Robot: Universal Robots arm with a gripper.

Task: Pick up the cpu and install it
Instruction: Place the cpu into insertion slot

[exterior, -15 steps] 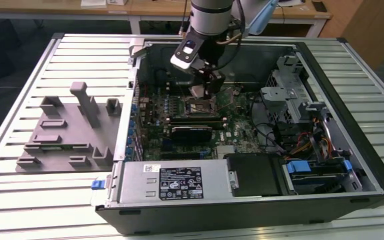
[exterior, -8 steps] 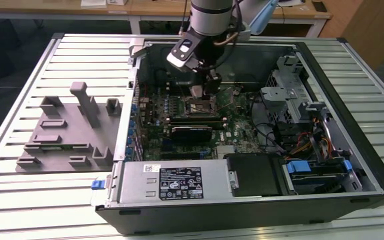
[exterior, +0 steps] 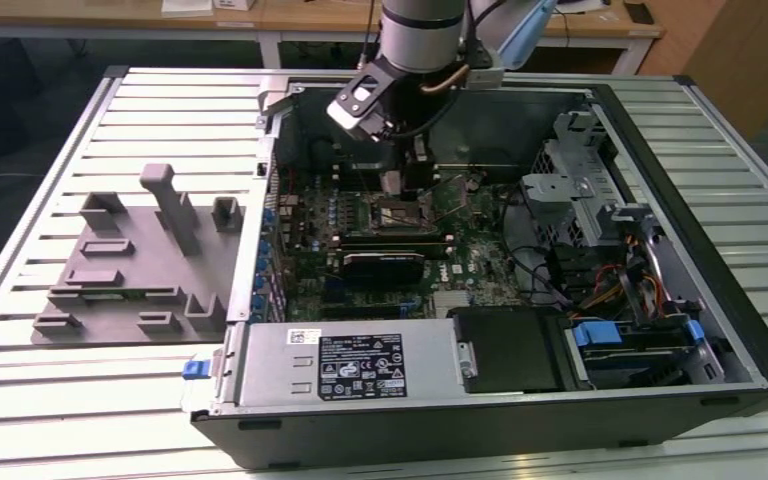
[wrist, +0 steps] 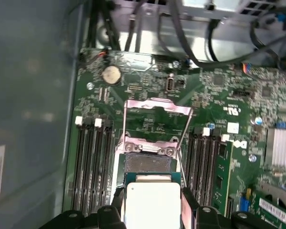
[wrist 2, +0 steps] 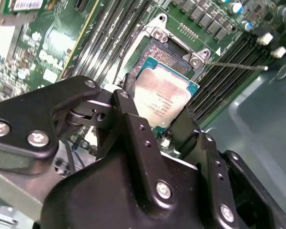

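Gripped cpu (wrist 2: 164, 98) by opposite edges w/ fingers (wrist 2: 133, 124), set narrow, prob. to keep contacts untouched. Held over open socket (wrist: 148, 162) inside PC case (exterior: 491, 435); contact w/ it unclear. Noted load plate (wrist: 157, 106) swung back, leaving seat clear.

The cpu (wrist 2: 164, 98) has a dull silvery metal lid, faintly smudged, with a teal board edge. The fingers (wrist 2: 133, 131) are matt black, set with shiny steel screws (wrist 2: 163, 190). The circuit board (wrist: 209, 90) is glossy green. The tray (exterior: 124, 265) is matt grey plastic; the worktop (exterior: 37, 390) is ribbed pale metal.
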